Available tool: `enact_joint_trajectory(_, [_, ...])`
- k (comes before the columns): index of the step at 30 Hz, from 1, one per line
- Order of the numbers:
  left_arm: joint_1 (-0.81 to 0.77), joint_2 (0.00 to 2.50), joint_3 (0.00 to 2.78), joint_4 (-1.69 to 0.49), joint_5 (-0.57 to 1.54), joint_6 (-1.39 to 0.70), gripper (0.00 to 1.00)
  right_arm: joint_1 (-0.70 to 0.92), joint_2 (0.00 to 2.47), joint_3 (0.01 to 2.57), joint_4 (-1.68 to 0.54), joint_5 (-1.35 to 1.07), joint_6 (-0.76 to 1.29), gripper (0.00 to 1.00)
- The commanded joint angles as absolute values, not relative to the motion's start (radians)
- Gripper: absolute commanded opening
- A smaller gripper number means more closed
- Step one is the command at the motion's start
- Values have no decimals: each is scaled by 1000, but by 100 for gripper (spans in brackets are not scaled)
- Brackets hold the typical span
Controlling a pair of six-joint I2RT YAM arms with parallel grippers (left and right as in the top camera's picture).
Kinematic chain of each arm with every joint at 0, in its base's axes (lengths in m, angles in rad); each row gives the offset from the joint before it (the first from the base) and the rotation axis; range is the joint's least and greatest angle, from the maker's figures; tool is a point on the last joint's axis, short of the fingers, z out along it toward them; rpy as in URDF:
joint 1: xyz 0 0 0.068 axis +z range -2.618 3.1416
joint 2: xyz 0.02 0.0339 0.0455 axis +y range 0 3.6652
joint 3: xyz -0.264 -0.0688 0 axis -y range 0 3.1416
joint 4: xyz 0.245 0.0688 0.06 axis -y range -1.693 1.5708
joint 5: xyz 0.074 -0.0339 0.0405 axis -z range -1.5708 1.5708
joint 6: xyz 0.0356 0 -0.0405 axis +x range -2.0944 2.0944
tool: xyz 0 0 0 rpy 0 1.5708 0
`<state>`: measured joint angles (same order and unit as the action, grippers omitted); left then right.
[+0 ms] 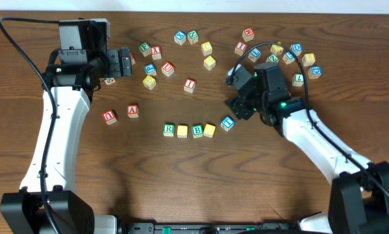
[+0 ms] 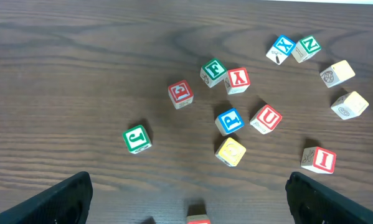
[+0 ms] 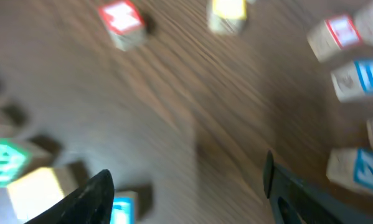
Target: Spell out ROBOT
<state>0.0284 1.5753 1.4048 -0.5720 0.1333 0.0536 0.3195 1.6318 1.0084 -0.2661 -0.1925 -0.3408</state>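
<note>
Small wooden letter cubes [image 1: 197, 130] in a mid-table row: green R, yellow, green B, yellow; blue T cube [image 1: 227, 122] skewed. Left gripper [image 2: 189, 190], right gripper [image 3: 186, 190]: fingers apart, empty.

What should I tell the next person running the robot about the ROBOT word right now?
Left gripper: open, empty, above loose cubes.
Right gripper: open, empty, next to blue T.
Row: green R, yellow cube, green B, second yellow cube, then the T, turned and slightly out of line.
Done: all five set down. Left: probably straighten the T.
</note>
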Motion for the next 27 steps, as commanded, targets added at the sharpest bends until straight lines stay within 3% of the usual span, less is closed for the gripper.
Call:
enact_joint_trajectory(1, [30,1560,1418,-572,146,59,98,283,1680,1022,-271,-148,-287,72])
enact_joint_trajectory(8, [30,1560,1418,-572,146,59,98,283,1689,1021,-283,-148,-226,40])
enact_joint_trajectory(10, [30,1560,1418,-572,146,59,98,283,1689,1020,-284,-149,-210,35])
enact_joint_trajectory(21, [30,1560,1418,-572,146,59,98,284,1689,1005,-334,-171,-187,31])
enact_joint_trajectory(27, [30,1560,1418,-572,146,59,98,298,1689,970,-309,-194,-187,34])
